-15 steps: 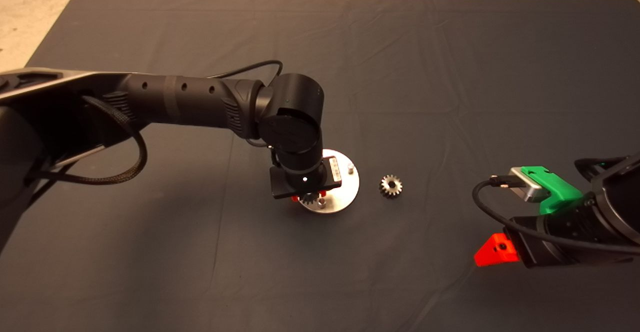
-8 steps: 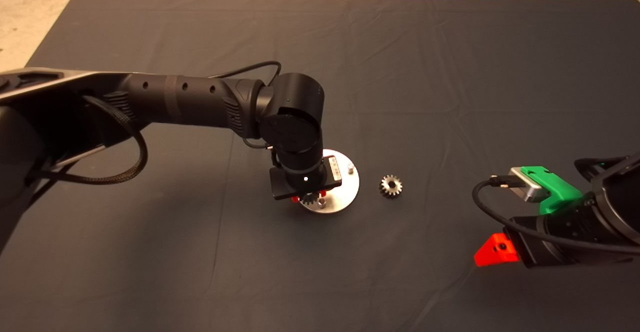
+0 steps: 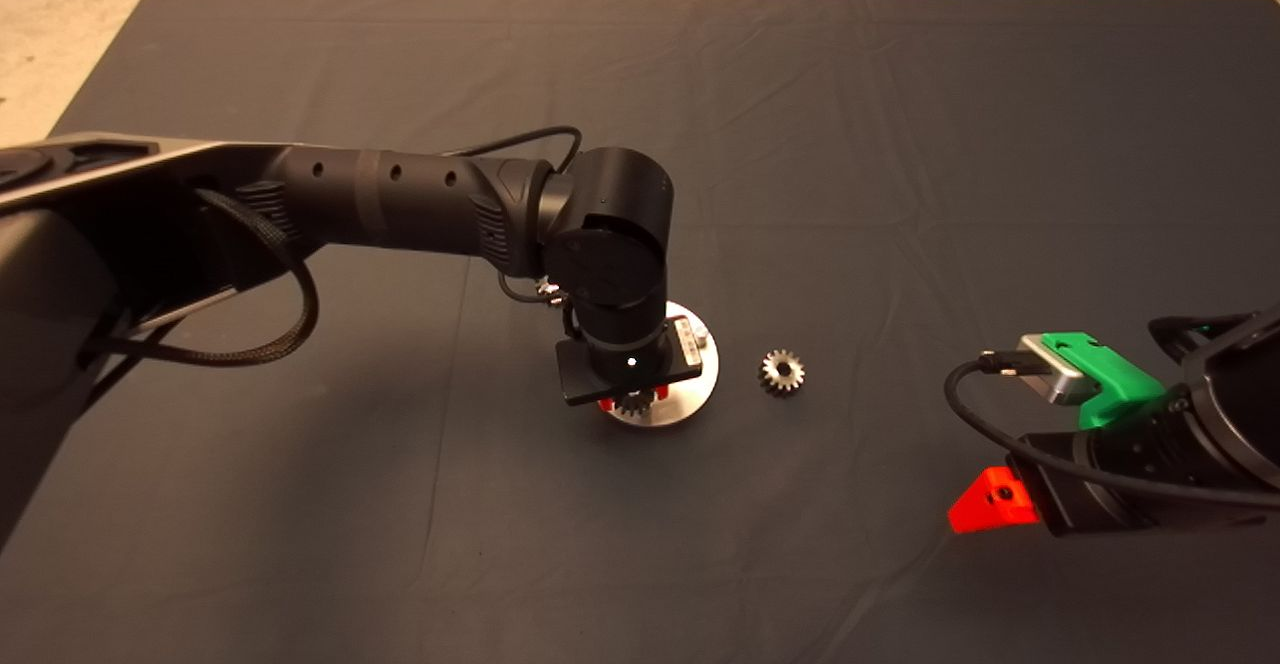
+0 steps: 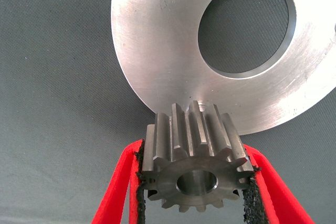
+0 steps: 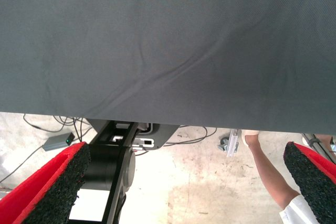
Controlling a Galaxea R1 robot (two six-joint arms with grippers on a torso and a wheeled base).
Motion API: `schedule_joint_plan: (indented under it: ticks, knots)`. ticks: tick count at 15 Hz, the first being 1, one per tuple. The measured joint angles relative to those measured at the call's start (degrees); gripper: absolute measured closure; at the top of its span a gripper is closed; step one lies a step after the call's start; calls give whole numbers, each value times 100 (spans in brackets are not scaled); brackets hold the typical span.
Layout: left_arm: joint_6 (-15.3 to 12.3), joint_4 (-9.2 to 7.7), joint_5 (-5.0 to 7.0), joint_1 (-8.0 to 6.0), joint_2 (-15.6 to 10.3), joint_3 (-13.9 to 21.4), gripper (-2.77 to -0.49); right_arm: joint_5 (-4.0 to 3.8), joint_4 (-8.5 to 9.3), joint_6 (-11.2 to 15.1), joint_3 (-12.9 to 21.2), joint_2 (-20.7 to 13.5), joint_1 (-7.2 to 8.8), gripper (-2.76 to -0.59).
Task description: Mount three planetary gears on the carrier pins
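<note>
Steel gear [image 4: 195,169] is clamped between the left gripper [image 4: 195,187] pads above the disc [image 3: 690,394]; centre its bore on a pin before lowering. Right gripper [image 5: 184,182], parked, stands open.

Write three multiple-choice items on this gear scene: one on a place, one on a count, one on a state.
1. Where do the loose gears lie?
A. on the mat beside the disc
B. on the disc
C. in the right gripper

2. How many gears show in the head view?
A. one
B. three
C. four

3. How is the left gripper?
A. open, empty
B. shut on nothing
C. shut on the held gear

Key: 1 A, they rest on the mat, apart from the disc. 2 B, two loose, one gripped. 3 C, both pads press its teeth.
</note>
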Motion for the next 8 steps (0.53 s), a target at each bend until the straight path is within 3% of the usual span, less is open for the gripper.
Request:
schedule_joint_plan:
  ticks: [8]
  knots:
    - [-6, -57, 0, 1, -2, -155, -87, 0, 2, 0, 0, 0, 0, -276]
